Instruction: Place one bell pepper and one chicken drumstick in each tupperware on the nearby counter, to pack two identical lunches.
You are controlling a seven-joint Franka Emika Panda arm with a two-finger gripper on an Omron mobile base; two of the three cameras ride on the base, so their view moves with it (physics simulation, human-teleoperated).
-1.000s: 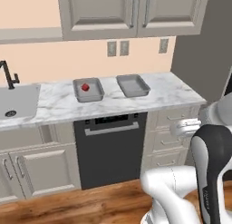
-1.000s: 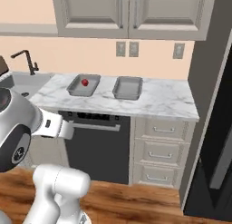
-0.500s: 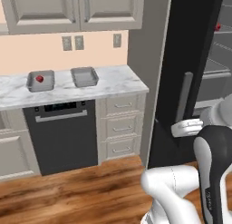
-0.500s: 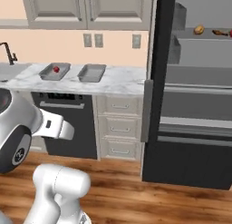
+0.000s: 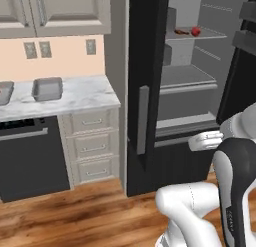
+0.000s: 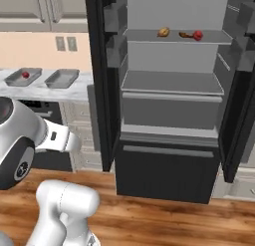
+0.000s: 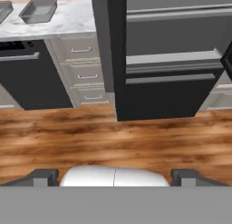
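Stock of lunch packing, as it stands from my position facing the open fridge (image 6: 169, 90).

Packed: one bell pepper (image 6: 25, 74), red, lying inside the far tupperware (image 6: 22, 77) on the counter (image 6: 55, 90). No drumstick shows beside it.

Unpacked: the near tupperware (image 6: 62, 78) sits just beside the first on the marble and looks bare; the left base view shows it as a grey tray (image 5: 48, 88) with nothing visible in it.

Still in the fridge, all on the upper shelf (image 6: 174, 38): second bell pepper (image 6: 198, 35), red, toward the right end; dark brown chicken drumstick (image 6: 186, 35), elongated, just beside that pepper and possibly touching it, I cannot tell which; golden-orange drumstick (image 6: 163, 32), oval, a little apart to the left of those two.

By my judgement roughly a quarter is done: one item of four placed, three to fetch, and neither lunch complete.

My claw (image 7: 114, 175): fingers spread wide, nothing between them, pointing down toward the wooden floor (image 7: 113, 141) in front of the fridge's lower drawer (image 7: 163, 94).

Relation of goods to claw: the shelf with the three pieces is high above and well apart from my claw. The trays lie off to the left on the counter, also well apart.
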